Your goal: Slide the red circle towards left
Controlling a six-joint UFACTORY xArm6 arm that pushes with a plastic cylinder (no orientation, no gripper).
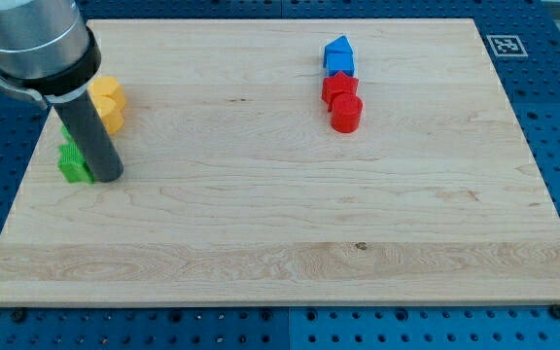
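Observation:
The red circle (346,113) lies on the wooden board at the view's upper right of centre. It touches a red star-like block (339,87) just above it. A blue cube and a blue triangle sit above that. My rod comes down from the view's top left, and my tip (106,177) rests on the board at the far left, far from the red circle. The tip stands right beside a green block (72,162).
A yellow block (108,103) sits behind the rod at the view's left, partly hidden. The board (280,243) lies on a blue pegboard table. A black-and-white marker (505,45) sits off the board's top right corner.

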